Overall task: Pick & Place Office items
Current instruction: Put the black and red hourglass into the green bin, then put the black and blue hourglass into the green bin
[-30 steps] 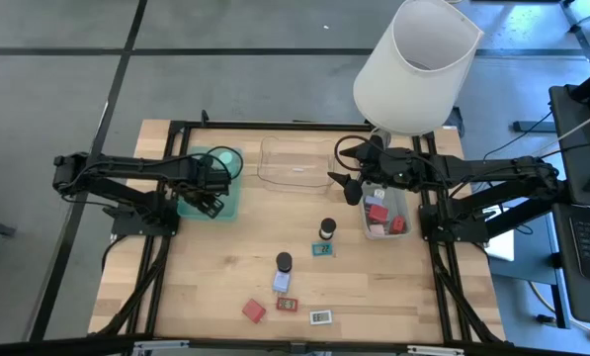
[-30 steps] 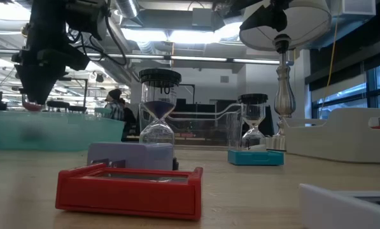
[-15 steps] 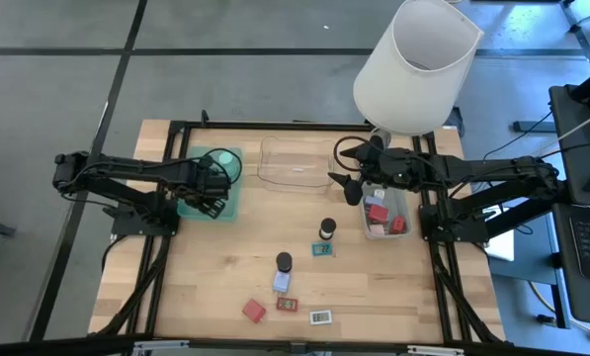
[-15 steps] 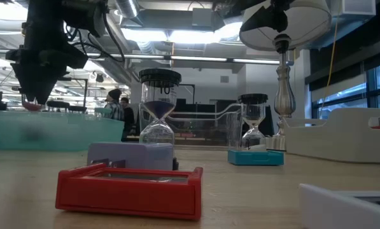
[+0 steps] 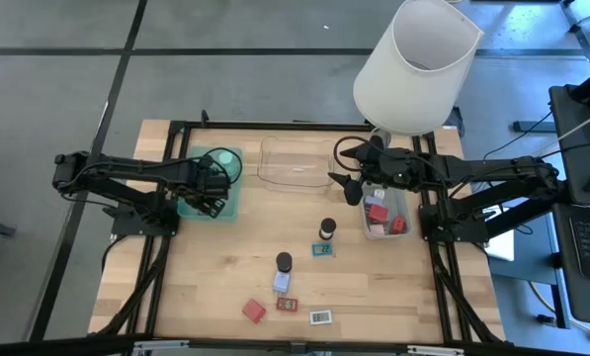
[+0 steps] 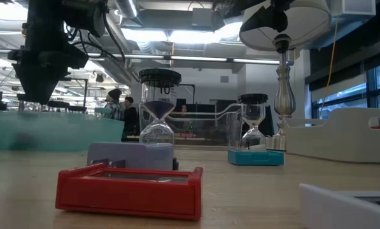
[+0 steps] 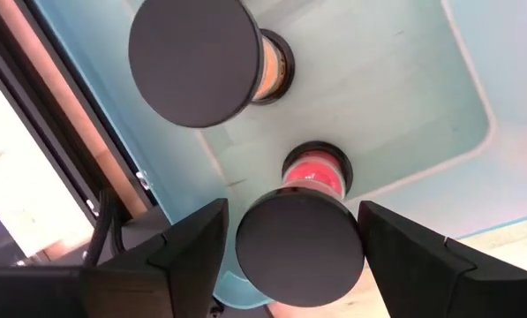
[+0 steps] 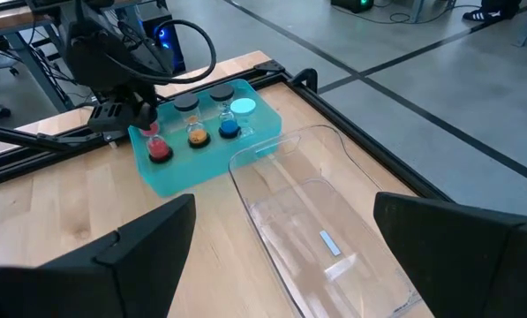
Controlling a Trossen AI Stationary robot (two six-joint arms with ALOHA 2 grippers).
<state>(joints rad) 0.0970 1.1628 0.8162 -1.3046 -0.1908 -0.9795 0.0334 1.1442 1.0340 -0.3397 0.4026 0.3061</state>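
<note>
A red-sand timer (image 7: pixel 313 172) with black end caps stands upright in the green tray (image 5: pixel 213 194) at the table's left. An orange one (image 7: pixel 263 66) and a blue one (image 8: pixel 229 129) stand beside it. My left gripper (image 7: pixel 291 214) points down over the tray, open. Its fingers stand on either side of the red timer's top cap (image 7: pixel 298 252) without touching it. My right gripper (image 5: pixel 352 188) hovers open between the clear tray (image 5: pixel 295 163) and the grey tray (image 5: pixel 398 228). Two black-capped timers (image 5: pixel 326 230) (image 5: pixel 284 262), a red block (image 5: pixel 253 311) and small flat labelled rectangles (image 5: pixel 320 317) lie on the bare wood.
The grey tray holds red blocks (image 5: pixel 377 211). A big white-shaded lamp (image 5: pixel 413 64) stands at the far right, above the right arm. A black frame (image 5: pixel 275 126) runs round the table. In the low view the red block (image 6: pixel 129 189) lies closest, with a timer (image 6: pixel 158 105) behind it.
My left gripper has opened over the green tray and let go of the red-sand timer. Its red part showed just below the fingers in the low view. It has now sunk out of sight behind the tray wall.
</note>
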